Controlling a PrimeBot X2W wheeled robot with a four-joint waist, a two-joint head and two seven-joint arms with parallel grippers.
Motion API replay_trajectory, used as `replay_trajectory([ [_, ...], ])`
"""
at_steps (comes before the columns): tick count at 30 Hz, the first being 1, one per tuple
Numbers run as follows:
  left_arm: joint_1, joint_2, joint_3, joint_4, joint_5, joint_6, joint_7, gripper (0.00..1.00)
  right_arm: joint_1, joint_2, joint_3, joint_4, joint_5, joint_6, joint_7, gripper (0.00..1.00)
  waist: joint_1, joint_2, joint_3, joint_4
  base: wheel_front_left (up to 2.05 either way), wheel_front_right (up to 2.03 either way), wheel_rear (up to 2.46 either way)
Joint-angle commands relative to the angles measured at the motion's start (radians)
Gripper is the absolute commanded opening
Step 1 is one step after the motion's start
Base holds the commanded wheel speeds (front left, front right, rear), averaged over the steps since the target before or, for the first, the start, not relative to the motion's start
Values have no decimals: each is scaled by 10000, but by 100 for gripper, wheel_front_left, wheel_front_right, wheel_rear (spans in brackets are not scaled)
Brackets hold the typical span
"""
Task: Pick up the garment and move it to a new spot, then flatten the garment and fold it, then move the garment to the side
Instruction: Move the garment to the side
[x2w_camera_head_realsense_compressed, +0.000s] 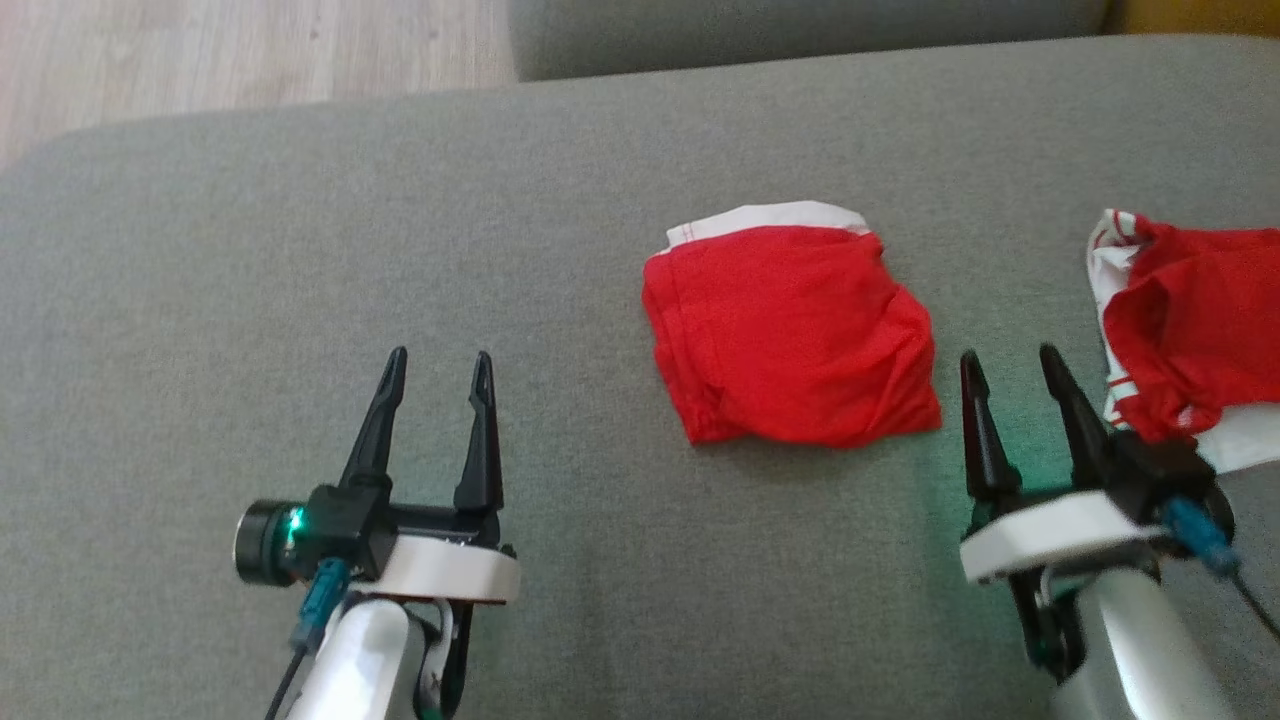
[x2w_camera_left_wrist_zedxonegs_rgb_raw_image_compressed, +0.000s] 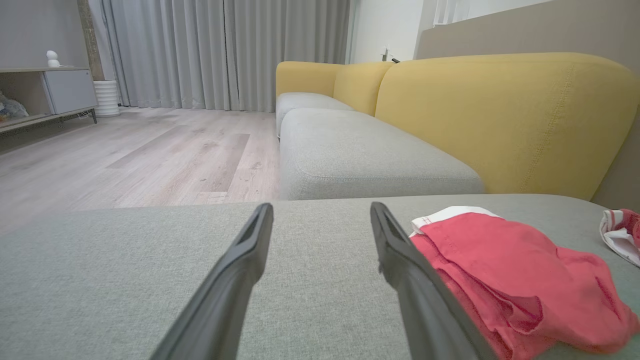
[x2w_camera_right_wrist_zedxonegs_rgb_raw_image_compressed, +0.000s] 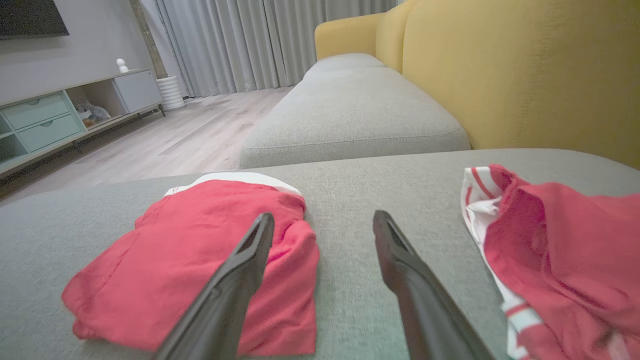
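Two open, empty grips: your left end effector (x2w_camera_head_realsense_compressed: 440, 355) and right end effector (x2w_camera_head_realsense_compressed: 1008, 354) flank the folded red garment (x2w_camera_head_realsense_compressed: 790, 335) lying on the grey cushion (x2w_camera_head_realsense_compressed: 300, 250); a red-and-white garment (x2w_camera_head_realsense_compressed: 1190, 320) lies just right of the right one.

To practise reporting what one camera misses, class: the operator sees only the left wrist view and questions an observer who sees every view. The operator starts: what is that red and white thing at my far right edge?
Observer: A second garment, crumpled rather than folded, red with a white striped band.
Operator: Where is the right gripper?
Observer: The right gripper is open and holds nothing. It is over the seat, between the folded garment and the second garment.
Operator: Does it touch either one?
Observer: It is clear of the folded garment. In the head view its base overlaps the second garment's lower edge, but I cannot tell whether they touch.
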Motion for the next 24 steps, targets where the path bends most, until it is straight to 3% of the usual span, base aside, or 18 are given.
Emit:
replay_trajectory([
  [1, -535, 60, 249, -336, -32, 47, -51, 100, -735, 22, 233, -238, -75, -7, 91, 100, 0, -1, 269, 124, 0, 0, 0],
  [7, -815, 60, 108, -232, -4, 10, -51, 100, -1731, -62, 221, 432, 89, -7, 1015, 100, 0, -1, 662, 396, 0, 0, 0],
  [12, -1061, 60, -150, -135, -168, 72, -51, 100, -2675, -243, 294, 1475, 1093, -7, 2182, 100, 0, -1, 946, 751, 0, 0, 0],
  [22, -1261, 60, -360, -86, -334, 222, -51, 100, -3486, -1052, 1931, 3324, 2132, -7, 3857, 100, 0, -1, 1148, 1181, 0, 0, 0],
  [23, -1271, 60, -344, -87, -329, 229, -51, 100, -3505, -1107, 2116, 3433, 2257, -7, 3935, 96, 0, -1, 1145, 1181, 0, 0, 0],
  [24, -1275, 60, -326, -87, -323, 233, -51, 100, -3532, -1176, 2298, 3520, 2353, -7, 3962, 16, 0, -1, 1136, 1175, 0, 0, 0],
])
